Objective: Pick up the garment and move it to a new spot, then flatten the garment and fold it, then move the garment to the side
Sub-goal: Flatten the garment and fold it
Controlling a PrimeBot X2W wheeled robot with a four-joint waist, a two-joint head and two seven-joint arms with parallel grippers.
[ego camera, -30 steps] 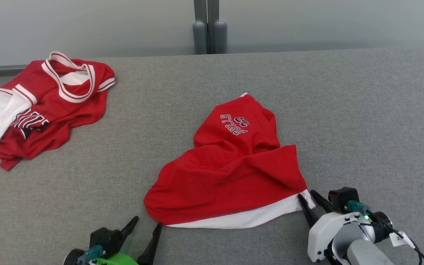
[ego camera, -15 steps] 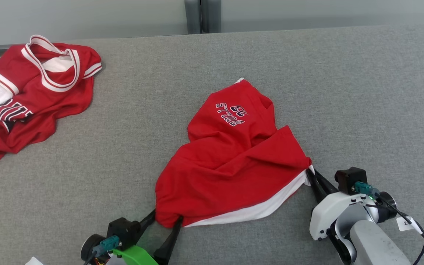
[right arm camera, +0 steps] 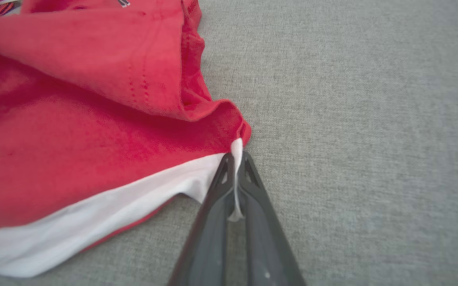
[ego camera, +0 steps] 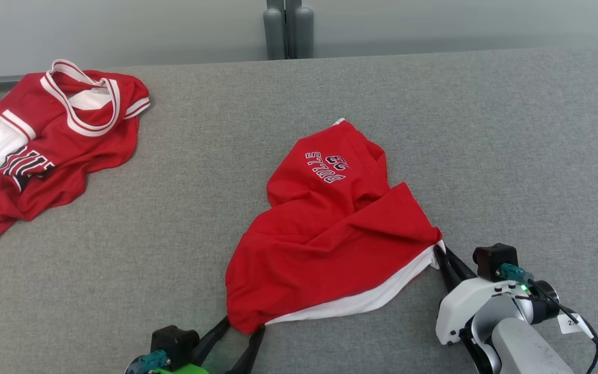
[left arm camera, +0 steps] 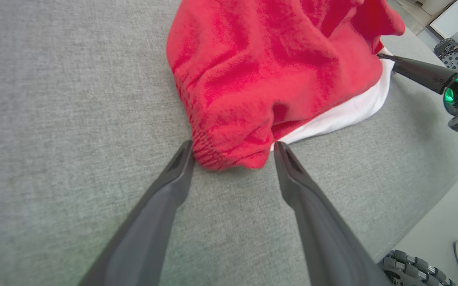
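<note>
Jaws of right gripper (right arm camera: 235,157) newly clamp one corner of crumpled red-and-white fabric garment (ego camera: 330,244); left gripper (left arm camera: 233,147) gapes astride another, lift pending.

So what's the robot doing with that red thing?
It is getting hold of the red garment lying crumpled on the grey table. Its right gripper is shut on the white-edged corner. Its left gripper is open, with a finger on each side of the other near corner, not yet pinching. Another red jersey lies off to the left.
</note>
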